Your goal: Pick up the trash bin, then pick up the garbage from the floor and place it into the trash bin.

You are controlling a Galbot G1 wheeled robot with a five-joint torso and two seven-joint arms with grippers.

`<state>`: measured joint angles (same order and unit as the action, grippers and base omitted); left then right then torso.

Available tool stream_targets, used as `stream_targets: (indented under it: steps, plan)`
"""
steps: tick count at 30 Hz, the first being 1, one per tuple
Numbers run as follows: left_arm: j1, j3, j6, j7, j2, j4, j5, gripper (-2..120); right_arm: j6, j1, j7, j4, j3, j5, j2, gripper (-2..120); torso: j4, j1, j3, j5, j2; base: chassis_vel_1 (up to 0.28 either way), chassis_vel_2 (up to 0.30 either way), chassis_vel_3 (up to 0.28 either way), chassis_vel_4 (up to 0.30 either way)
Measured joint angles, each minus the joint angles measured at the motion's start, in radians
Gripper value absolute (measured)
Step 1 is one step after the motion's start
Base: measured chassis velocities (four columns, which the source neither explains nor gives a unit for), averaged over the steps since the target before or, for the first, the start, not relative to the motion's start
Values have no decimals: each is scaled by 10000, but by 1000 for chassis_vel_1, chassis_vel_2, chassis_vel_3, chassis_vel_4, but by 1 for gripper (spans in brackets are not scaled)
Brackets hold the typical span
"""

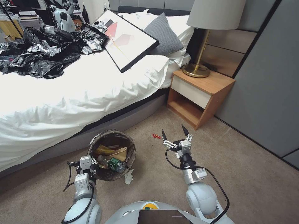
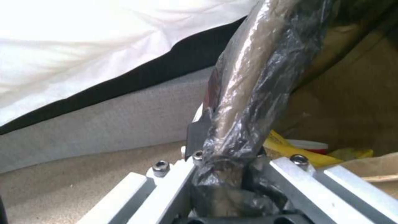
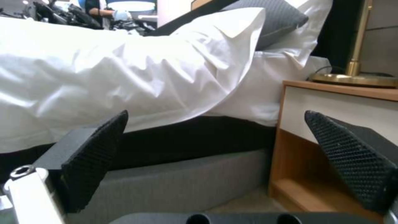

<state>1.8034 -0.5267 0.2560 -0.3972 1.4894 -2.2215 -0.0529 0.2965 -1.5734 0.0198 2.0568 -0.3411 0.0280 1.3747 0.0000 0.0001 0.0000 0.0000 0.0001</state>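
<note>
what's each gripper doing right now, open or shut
Left gripper: shut on the rim of the trash bin.
Right gripper: open, holding nothing, above the carpet.

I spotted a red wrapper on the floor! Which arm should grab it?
The right. Its tool is open, empty and near the red wrapper; the left tool grips the bin rim.

Open carpet (image 1: pixel 243 174) right of the right gripper (image 1: pixel 175 132), clear out to the grey wall panels (image 1: pixel 268 81). Ahead of it: bed base (image 1: pixel 124 121) and nightstand (image 1: pixel 199 93) close off the carpet's far edge; red wrapper (image 1: pixel 156 136) lies in the gap just before them. Left side is tight: trash bin (image 1: pixel 112 155) held on the left gripper (image 1: pixel 90 165), tissue (image 1: pixel 128 176) against its base, duvet (image 1: pixel 62 102) overhanging the bed edge.
</note>
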Motion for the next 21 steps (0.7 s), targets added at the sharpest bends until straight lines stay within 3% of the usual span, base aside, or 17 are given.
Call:
stream_targets:
  steps: [21]
  plan:
    - [-140, -56, 29, -12, 53, 62, 22, 0, 24, 196, 148, -235, 102, 58, 73, 100, 1, 0, 0, 0, 0, 0, 0, 0, 0]
